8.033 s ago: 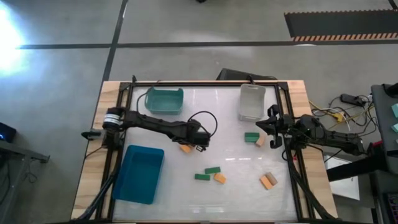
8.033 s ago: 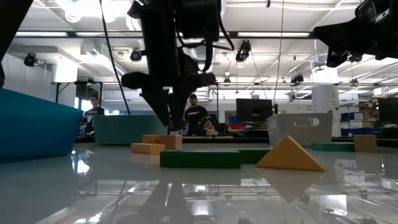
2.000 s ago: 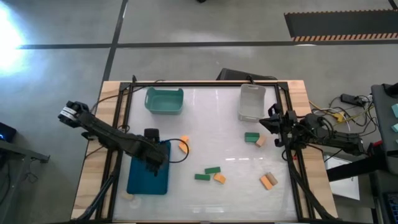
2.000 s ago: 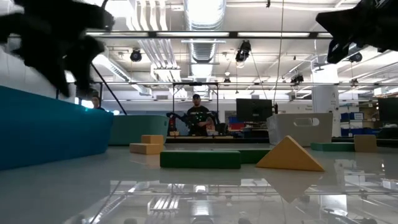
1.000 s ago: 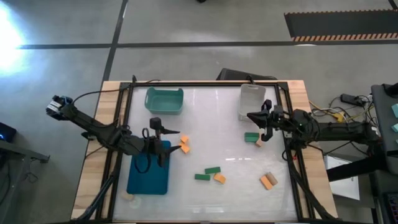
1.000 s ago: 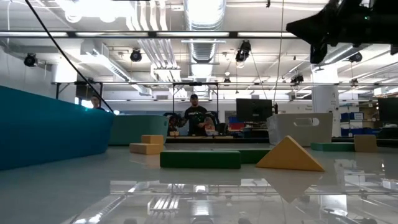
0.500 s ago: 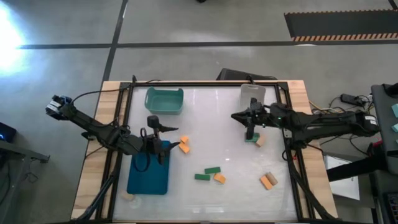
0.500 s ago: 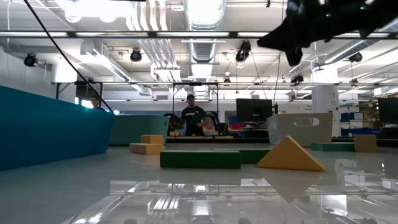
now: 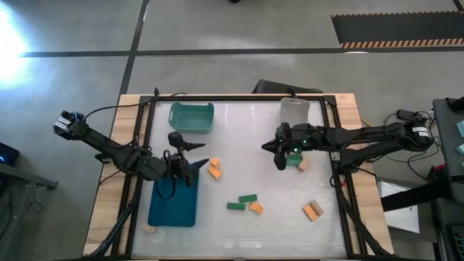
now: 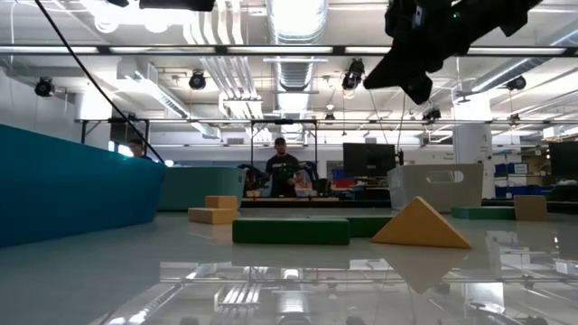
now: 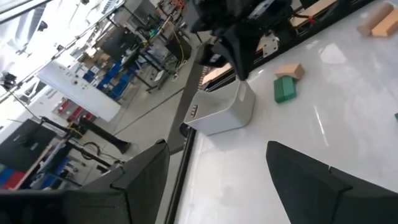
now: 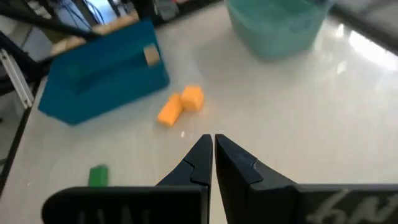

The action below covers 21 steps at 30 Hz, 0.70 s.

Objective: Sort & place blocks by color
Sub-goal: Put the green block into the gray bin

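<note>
- The blocks lie scattered over the white table (image 9: 246, 138): two orange blocks (image 9: 214, 170) sit together just right of the blue bin (image 9: 174, 206), toward the left side.
- Near the front middle, two green blocks (image 9: 241, 201) lie in a loose row with another orange block (image 9: 257, 209) at their right end.
- A tan and orange pair (image 9: 312, 210) rests toward the front right corner, well apart from the rest.
- Two green blocks (image 9: 293, 160) with a tan block (image 9: 303, 165) beside them lie in front of the clear bin (image 9: 294, 114), which stands at the back right.
- A tan block (image 12: 150, 55) shows inside the blue bin in the right wrist view.
- The teal bin (image 9: 191, 117) stands at the back left, with no block visible in it.
- The right gripper (image 9: 280, 161) hangs above the table just left of the green-and-tan group, its fingers pressed together and holding nothing.
- The left gripper (image 9: 199, 158) is at the far right corner of the blue bin, near the two orange blocks, its fingers (image 11: 298, 168) spread apart and empty.
- In the low view a person (image 10: 282, 171) stands far behind the table.
</note>
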Tool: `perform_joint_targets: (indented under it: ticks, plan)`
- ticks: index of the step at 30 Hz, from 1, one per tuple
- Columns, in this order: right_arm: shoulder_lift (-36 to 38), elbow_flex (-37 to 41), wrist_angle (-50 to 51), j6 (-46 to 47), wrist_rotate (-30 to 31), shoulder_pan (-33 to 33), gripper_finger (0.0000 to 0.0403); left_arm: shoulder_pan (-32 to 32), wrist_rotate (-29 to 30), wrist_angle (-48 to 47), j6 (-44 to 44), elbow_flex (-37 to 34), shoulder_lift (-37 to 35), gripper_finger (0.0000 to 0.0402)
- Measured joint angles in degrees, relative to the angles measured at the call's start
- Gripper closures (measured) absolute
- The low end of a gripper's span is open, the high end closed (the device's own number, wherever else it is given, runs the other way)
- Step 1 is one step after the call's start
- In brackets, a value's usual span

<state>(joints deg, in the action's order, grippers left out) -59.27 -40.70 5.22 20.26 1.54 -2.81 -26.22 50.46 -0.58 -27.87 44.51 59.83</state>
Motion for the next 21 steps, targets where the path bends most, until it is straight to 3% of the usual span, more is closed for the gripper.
perform_joint_targets:
  ticks: [12, 21]
  plan:
    - [-4.5, -4.7, 26.9, 21.9, -0.1, 2.9, 0.0394, 0.0, 2.6, -3.4, -1.2, -0.2, -2.0, 0.015]
    - [-4.5, -4.5, 39.1, 26.7, -0.4, 2.9, 0.0394, 0.0, 2.6, -3.2, -1.0, -3.5, -5.9, 0.015]
